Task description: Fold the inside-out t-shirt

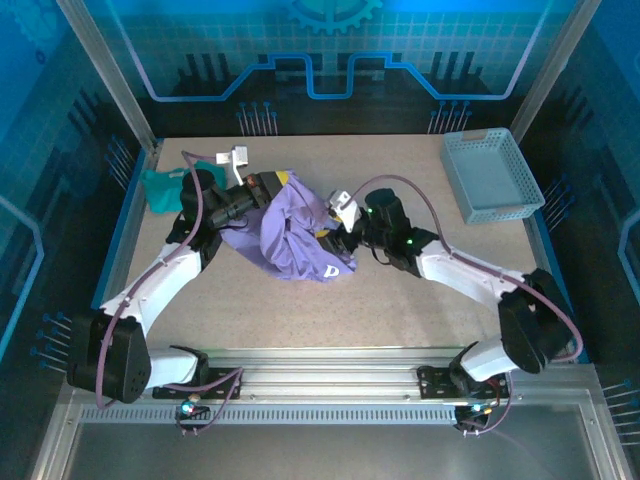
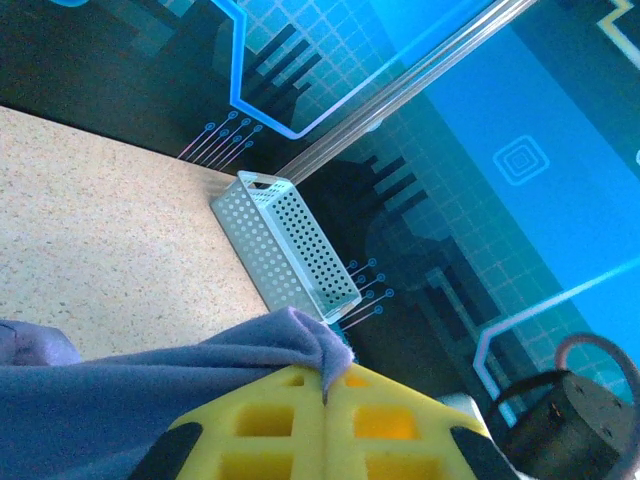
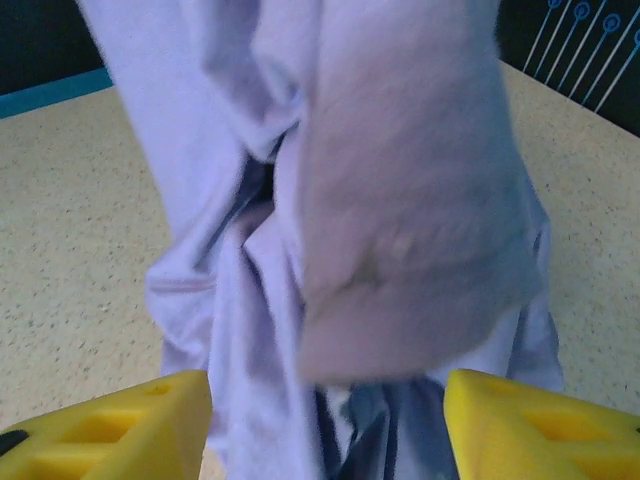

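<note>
Left wrist view: left gripper (image 2: 326,395) jaws together, clamped on a soft edge of the lavender t-shirt (image 2: 140,390) (bunched, wrinkled). Right gripper (image 3: 325,425) jaws apart, fuzzy cloth hanging loose between them above the speckled table (image 3: 70,200).

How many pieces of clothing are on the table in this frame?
2. The crumpled lavender-purple cotton t-shirt sits bunched mid-table; a smaller teal-green cloth shirt lies at the far left, partly hidden behind the left arm.
</note>
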Robot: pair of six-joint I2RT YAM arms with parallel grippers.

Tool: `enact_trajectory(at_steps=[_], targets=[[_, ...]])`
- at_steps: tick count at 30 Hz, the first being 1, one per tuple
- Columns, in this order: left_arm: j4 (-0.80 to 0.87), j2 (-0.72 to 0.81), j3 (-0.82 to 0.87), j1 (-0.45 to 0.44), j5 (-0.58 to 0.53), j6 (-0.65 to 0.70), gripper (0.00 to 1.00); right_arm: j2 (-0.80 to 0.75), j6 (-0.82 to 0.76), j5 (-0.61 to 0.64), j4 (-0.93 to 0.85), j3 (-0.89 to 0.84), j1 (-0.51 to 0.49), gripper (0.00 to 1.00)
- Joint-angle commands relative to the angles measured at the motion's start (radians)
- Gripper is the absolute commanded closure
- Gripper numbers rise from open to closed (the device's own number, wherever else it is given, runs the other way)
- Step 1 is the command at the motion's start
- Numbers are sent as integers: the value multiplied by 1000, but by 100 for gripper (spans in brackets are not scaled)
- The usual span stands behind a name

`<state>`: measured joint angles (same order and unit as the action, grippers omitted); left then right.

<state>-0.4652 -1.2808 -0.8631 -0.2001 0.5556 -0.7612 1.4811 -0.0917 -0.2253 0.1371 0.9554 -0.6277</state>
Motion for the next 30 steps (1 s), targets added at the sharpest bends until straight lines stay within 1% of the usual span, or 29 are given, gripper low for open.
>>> enact_trajectory(at_steps=[1,3,5,6,11,13,15,17,20,22,24,26,27,28,30], targets=[[6,41,8,-5,17,45,100,57,56,-69,66,80,9,55],[26,46,11,-5,-1,59,100,58,65,-66,58,99,12,77],[52,47,12,-4,-37,72,100,33,75,-95,28,112,21,98],[80,46,7,-4,-68,83,100,10,89,-117,12,115,24,100],[258,10,-62,-18,-268,210,100,-80,192,-289,-141,189,43,100],[296,-22,-95,-33,-317,256,96,-83,248,-355,-179,229,57,100],[340,-49,-129,-46,-351,293,91,-78,301,-391,-216,267,67,100],[385,-49,-137,-60,-402,327,76,-68,338,-412,-247,298,81,100],[420,16,-89,-87,-501,363,54,-57,385,-412,-259,313,100,100],[442,89,-37,-126,-574,389,45,-44,423,-424,-259,322,115,99],[462,177,20,-195,-630,422,39,-29,443,-413,-281,341,118,99],[462,255,77,-268,-641,460,37,-19,455,-412,-304,361,119,99],[454,286,102,-302,-630,465,37,-13,462,-409,-313,370,119,99],[442,309,123,-327,-596,465,38,-8,470,-409,-314,375,118,99],[401,320,149,-363,-469,450,40,7,491,-412,-318,390,119,99]])
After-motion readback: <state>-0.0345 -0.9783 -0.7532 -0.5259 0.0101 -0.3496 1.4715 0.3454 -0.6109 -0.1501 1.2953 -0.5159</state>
